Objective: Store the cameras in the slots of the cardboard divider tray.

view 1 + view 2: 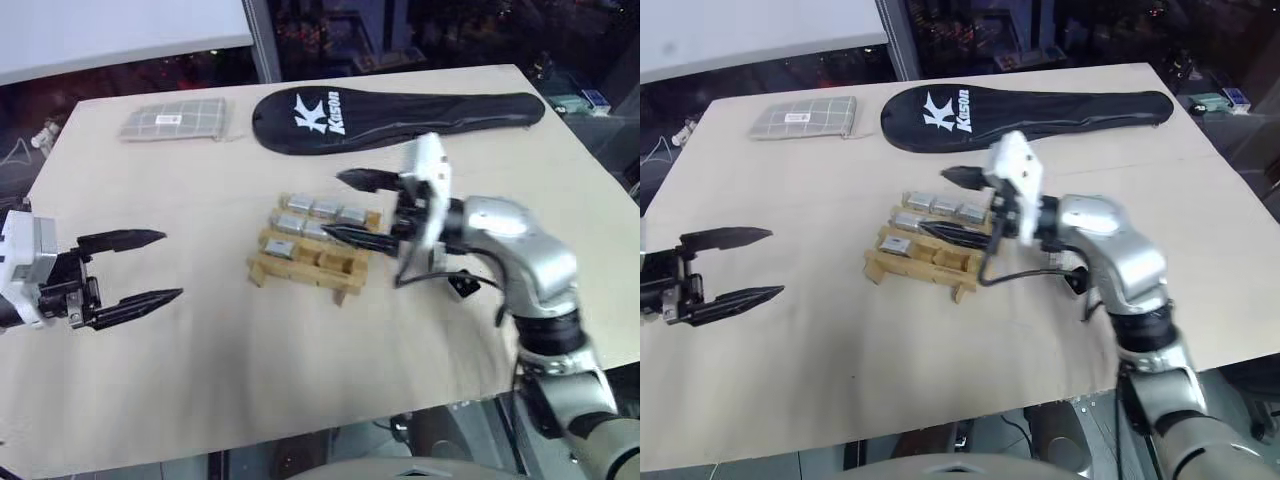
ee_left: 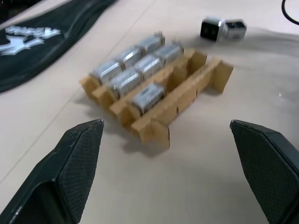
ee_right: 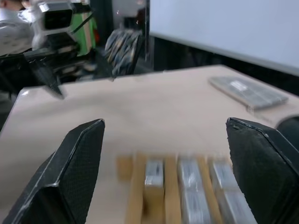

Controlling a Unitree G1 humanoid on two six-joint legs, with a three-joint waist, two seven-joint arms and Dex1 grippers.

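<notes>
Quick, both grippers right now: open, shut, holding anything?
Left gripper: open, holding nothing, off to the side of the cardboard tray.
Right gripper: open, holding nothing, over the tray.

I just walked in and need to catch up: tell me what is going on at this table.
A humanoid robot is filling the cardboard divider tray with cameras. Seven cameras already sit in its slots, while two more lie loose on the table beyond the tray. The right gripper hangs open just over the tray, holding nothing. The left gripper waits open off to the side. A black racket cover and a grey gridded packet lie at the far edge.
</notes>
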